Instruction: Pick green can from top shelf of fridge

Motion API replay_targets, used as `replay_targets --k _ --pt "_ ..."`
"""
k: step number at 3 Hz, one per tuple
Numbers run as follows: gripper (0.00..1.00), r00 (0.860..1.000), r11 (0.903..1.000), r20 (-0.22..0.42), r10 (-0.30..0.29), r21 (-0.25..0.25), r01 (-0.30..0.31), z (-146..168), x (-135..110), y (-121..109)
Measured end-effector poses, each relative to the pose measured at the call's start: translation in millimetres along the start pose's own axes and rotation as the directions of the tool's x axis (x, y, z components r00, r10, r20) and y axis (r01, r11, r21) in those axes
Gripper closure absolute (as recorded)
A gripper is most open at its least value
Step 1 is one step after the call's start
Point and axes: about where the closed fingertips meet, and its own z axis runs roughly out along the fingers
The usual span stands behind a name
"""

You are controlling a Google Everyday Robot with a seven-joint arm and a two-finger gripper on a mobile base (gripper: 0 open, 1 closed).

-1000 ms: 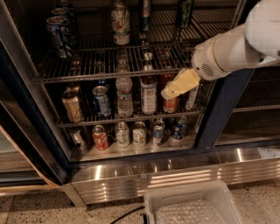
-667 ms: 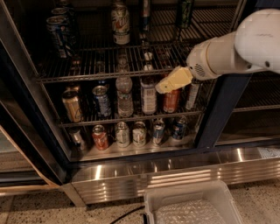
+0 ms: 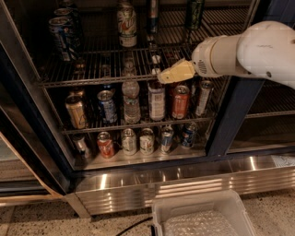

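Note:
The fridge (image 3: 233, 115) stands open before me. Its top shelf (image 3: 92, 69) is a grey wire rack. The green can (image 3: 194, 13) stands upright at the back right of that shelf, its top cut off by the picture edge. My gripper (image 3: 175, 73), a yellowish wedge on the white arm (image 3: 249, 48), hangs at the front edge of the top shelf, below and a little left of the green can and well apart from it. It holds nothing that I can see.
Blue-and-white striped cans (image 3: 63, 31), a whitish can (image 3: 126, 22) and a dark slim can (image 3: 153, 16) share the top shelf. The lower rack (image 3: 138, 123) holds bottles and cans, with more cans below. A white bin (image 3: 203, 216) sits on the floor.
The gripper and arm have moved left and slightly up, from in front of the lower rack's right end to the front edge of the top shelf. The cans have not moved.

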Motion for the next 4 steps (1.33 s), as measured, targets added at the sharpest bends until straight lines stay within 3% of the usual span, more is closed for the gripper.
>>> replay_targets --k 1,2,3,4 --pt "0.00 1.000 1.0000 0.007 -0.001 0.005 0.001 0.0 -2.1 -1.0" --pt "0.00 0.999 0.9988 0.047 0.022 0.043 -0.024 2.5 -9.3 -2.0" --pt "0.00 0.991 0.9905 0.119 0.058 0.117 -0.073 15.8 -20.7 -13.4" --pt "0.00 0.973 0.9718 0.199 0.113 0.182 -0.150 31.0 -32.7 -37.8"
